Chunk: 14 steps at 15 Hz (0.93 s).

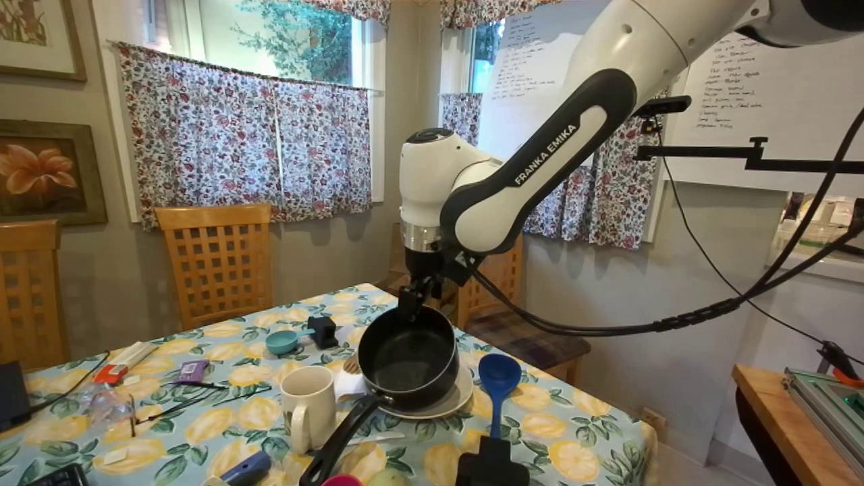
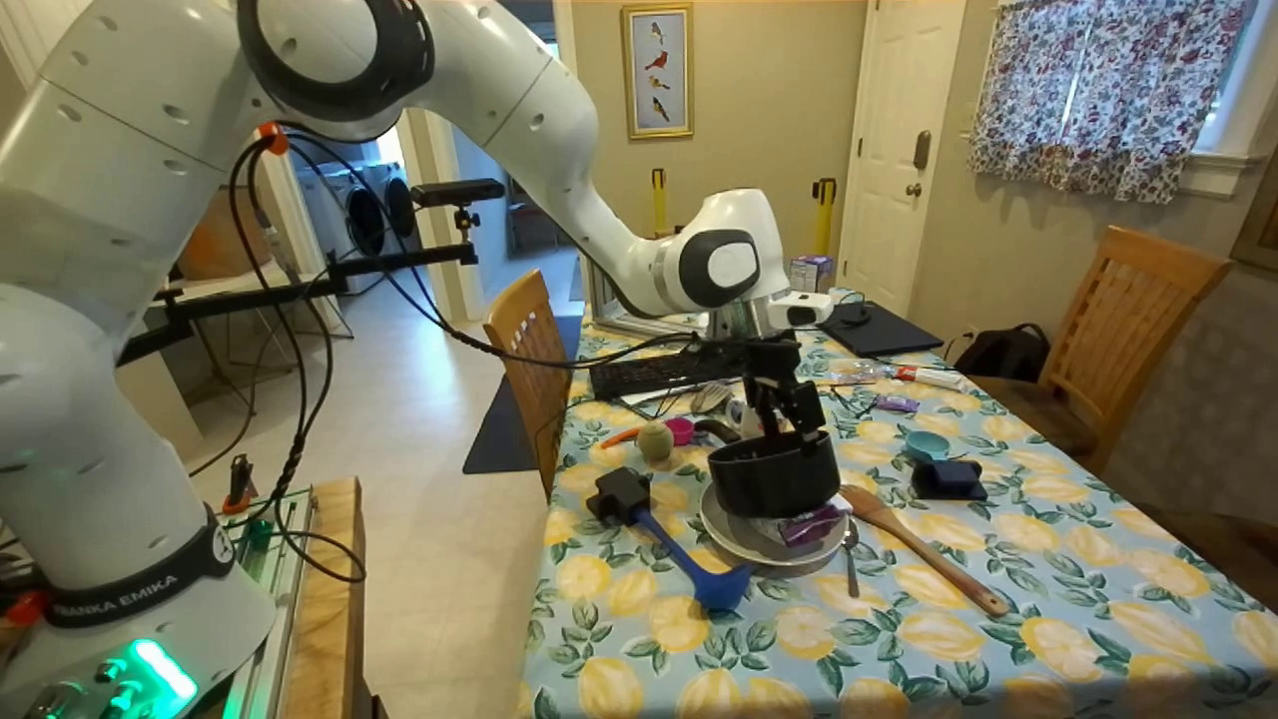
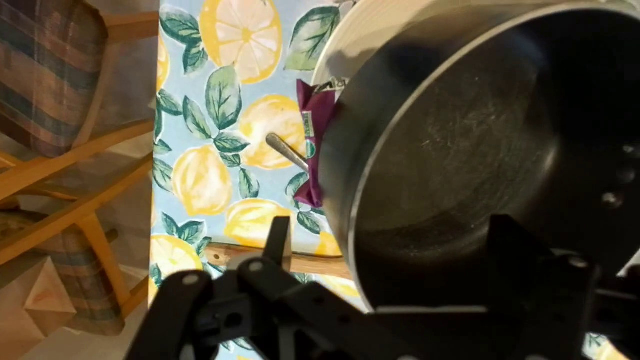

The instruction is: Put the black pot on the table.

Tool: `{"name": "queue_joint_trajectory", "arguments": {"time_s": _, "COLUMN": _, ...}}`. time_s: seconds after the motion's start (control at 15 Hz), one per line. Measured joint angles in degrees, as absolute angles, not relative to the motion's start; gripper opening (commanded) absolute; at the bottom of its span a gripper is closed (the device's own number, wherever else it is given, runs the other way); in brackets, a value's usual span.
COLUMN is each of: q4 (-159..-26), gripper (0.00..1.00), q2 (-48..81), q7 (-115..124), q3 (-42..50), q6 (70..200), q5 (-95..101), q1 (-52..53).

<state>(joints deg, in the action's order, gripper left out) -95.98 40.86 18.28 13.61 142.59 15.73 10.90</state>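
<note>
The black pot (image 1: pixel 408 361) is round with a long handle and sits on or just over a white plate (image 1: pixel 463 399). It also shows in an exterior view (image 2: pixel 774 484) and fills the right of the wrist view (image 3: pixel 460 150). The table (image 1: pixel 547 426) has a lemon-print cloth. My gripper (image 3: pixel 390 219) is open, with its fingers wide apart across the pot's rim. One finger is outside the wall and the other is over the inside. In both exterior views the gripper (image 1: pixel 410 310) is at the pot's rim, opposite the handle (image 1: pixel 344 432).
A purple packet (image 2: pixel 811 524) is between pot and plate. A wooden spoon (image 2: pixel 929 547) and a small metal spoon (image 2: pixel 852 564) lie beside the plate. A blue ladle (image 1: pixel 499 373), a white mug (image 1: pixel 310 398), a teal cup (image 1: pixel 282 342) and a black block (image 1: pixel 323 332) are near.
</note>
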Motion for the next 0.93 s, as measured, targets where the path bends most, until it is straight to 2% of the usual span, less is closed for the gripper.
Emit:
{"name": "queue_joint_trajectory", "arguments": {"time_s": 0.27, "q4": -96.0, "gripper": 1.0, "q2": 41.9, "q7": 20.0, "q3": 14.3, "q6": 140.0, "q5": 15.9, "q1": 11.3}}
{"name": "queue_joint_trajectory", "arguments": {"time_s": 0.33, "q4": -96.0, "gripper": 0.75, "q2": 42.1, "q7": 20.3, "q3": 14.5, "q6": 139.6, "q5": 15.9, "q1": 11.2}}
{"name": "queue_joint_trajectory", "arguments": {"time_s": 0.4, "q4": -96.0, "gripper": 0.74, "q2": 42.5, "q7": 20.5, "q3": 14.7, "q6": 139.4, "q5": 15.9, "q1": 11.1}}
{"name": "queue_joint_trajectory", "arguments": {"time_s": 0.47, "q4": -96.0, "gripper": 0.68, "q2": 42.8, "q7": 20.6, "q3": 14.8, "q6": 139.4, "q5": 15.9, "q1": 11.0}}
{"name": "queue_joint_trajectory", "arguments": {"time_s": 0.67, "q4": -96.0, "gripper": 0.44, "q2": 43.4, "q7": 20.6, "q3": 14.8, "q6": 139.4, "q5": 15.9, "q1": 11.0}}
{"name": "queue_joint_trajectory", "arguments": {"time_s": 0.93, "q4": -96.0, "gripper": 0.17, "q2": 43.9, "q7": 20.6, "q3": 14.6, "q6": 139.4, "q5": 15.9, "q1": 11.1}}
